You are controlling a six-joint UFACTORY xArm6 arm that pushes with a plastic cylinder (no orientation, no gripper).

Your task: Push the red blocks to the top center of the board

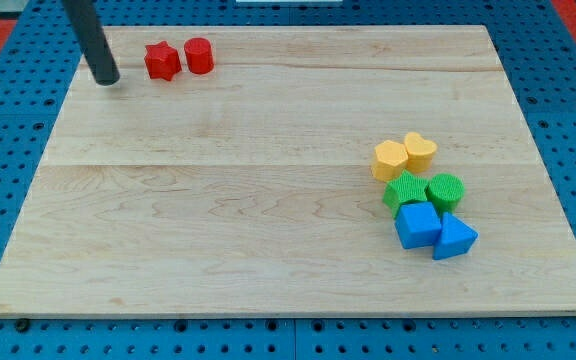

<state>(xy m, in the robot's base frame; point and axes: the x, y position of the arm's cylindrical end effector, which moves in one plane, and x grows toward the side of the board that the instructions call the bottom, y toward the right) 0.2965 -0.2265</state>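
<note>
Camera view shows the two red blocks lying side by side near the top-left corner of the wooden board (268,220): the red star-shaped block (162,61) sits at the view's left of the pair and the red cylinder-like block (199,55) just beside it on the view's right, the two touching or nearly so. Taking the red star-shaped block as landmark, my tip (108,80) rests on the board near it, to the view's left and slightly lower, with a small gap of bare wood between them; the dark rod rises from there toward the view's top-left. There is no gripper on this arm, so nothing opens or closes and nothing is held. Well apart from the red star-shaped block, far toward the view's right and lower, a cluster of six blocks sits tightly packed: a yellow hexagonal block (390,159) and a yellow heart-shaped block (420,150) at the cluster's top, a green star-shaped block (406,189) and a green cylinder-like block (445,189) beneath them, then a blue cube (417,224) and a blue triangular block (453,238) lowest. The board lies on a blue perforated table (8,120).
</note>
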